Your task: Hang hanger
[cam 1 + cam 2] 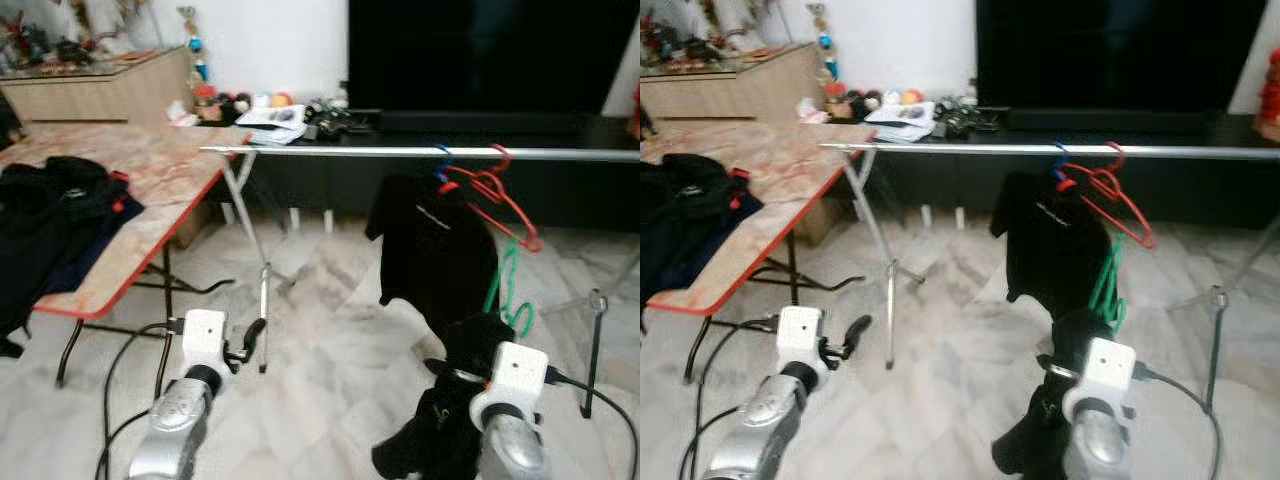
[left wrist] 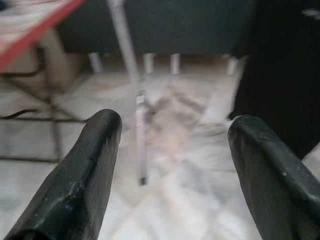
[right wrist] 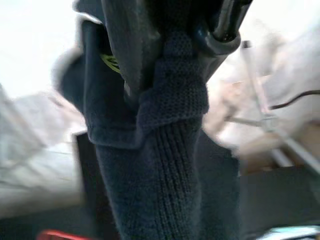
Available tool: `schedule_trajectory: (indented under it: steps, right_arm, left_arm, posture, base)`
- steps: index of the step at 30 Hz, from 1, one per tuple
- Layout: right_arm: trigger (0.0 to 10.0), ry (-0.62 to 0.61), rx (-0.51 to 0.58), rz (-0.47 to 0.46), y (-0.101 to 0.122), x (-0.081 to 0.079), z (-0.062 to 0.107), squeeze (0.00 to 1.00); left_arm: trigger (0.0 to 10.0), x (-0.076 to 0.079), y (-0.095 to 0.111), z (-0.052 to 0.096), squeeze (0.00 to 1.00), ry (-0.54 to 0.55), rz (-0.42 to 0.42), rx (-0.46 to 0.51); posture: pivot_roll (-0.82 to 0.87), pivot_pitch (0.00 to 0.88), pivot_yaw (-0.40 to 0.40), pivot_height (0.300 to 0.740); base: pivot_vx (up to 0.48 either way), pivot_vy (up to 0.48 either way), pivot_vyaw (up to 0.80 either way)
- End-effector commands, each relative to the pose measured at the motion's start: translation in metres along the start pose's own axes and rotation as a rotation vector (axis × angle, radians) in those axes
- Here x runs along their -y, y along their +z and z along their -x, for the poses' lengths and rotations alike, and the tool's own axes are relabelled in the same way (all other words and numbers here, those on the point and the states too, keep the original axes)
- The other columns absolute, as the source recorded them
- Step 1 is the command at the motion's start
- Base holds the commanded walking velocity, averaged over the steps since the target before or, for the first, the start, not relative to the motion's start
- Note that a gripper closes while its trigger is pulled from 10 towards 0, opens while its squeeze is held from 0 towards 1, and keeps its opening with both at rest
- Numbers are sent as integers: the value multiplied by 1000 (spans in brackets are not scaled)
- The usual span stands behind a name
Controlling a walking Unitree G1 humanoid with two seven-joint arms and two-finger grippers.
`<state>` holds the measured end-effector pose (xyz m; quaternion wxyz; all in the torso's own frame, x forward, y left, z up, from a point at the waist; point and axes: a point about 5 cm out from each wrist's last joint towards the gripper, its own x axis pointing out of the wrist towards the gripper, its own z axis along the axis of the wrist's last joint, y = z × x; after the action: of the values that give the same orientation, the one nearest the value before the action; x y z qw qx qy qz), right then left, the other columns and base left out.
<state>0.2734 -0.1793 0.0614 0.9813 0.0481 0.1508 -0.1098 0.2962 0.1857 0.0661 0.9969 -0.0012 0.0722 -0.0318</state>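
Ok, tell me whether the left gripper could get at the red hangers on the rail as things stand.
Probably not directly. The left gripper sits low and open near the rail's stand leg, while the red hangers hang far along the rail toward the right arm, beside the hung black shirt. It would need repositioning.

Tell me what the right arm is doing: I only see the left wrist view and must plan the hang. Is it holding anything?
Observer: Yes. The right gripper is shut on a dark knitted garment, low in front of the rail.
Operator: Any hangers on that rail?
Observer: Red hangers hook over the silver rail, with a green hanger dangling below them.
Operator: What is the black shape beside my left gripper's finger?
Observer: A black T-shirt hanging from the rail, next to the red hangers. Your left gripper is open and low, near the stand leg.
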Motion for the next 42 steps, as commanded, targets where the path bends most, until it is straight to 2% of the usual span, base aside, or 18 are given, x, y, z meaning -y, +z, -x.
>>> schedule_trajectory:
  steps: [1, 17, 42]
  right_arm:
    - [10000, -17, 44, 7, 10, 5, -2, 0]
    - [10000, -36, 46, 27, 17, 6, -9, 0]
    - [10000, -42, 45, 43, 18, 5, -11, 0]
  left_arm:
    - [10000, 6, 2, -1, 0, -20, 0, 3]
    - [10000, 12, 5, 1, 0, -45, 10, 5]
    - [10000, 13, 5, 2, 0, -48, 11, 1]
  posture:
    - [69, 0, 78, 740]
    - [82, 6, 68, 740]
    - [87, 13, 69, 740]
  base:
    - [0, 0, 0]
    - [0, 0, 0]
    - [0, 0, 0]
